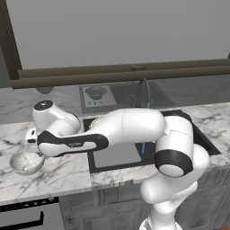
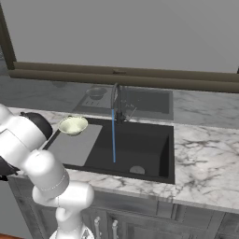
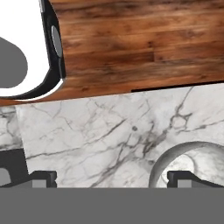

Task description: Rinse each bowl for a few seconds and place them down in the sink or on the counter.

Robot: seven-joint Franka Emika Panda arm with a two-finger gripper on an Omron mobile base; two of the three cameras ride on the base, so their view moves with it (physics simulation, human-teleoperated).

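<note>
The speckled grey-white bowl (image 1: 27,162) sits upright on the white marble counter (image 1: 58,173), left of the sink (image 2: 135,149). My gripper (image 1: 32,149) hangs just above the bowl's right rim. In the hand view the gripper (image 3: 111,179) is open and wide. One fingertip (image 3: 186,177) is over the inside of the speckled bowl (image 3: 197,159) and the other is over bare counter (image 3: 87,131), so the rim lies between them. The cream bowl (image 2: 73,125) rests at the sink's back left corner, by the grey panel (image 2: 74,144). A thin blue stream (image 2: 113,135) runs from the dark arched tap (image 2: 115,95).
My own arm (image 1: 130,128) stretches across the front of the sink and hides part of the cream bowl (image 1: 93,121). A dark brown ledge (image 1: 121,74) runs along the wall behind. The counter's front edge (image 3: 65,98) lies close to the speckled bowl, with wooden floor (image 3: 140,43) below.
</note>
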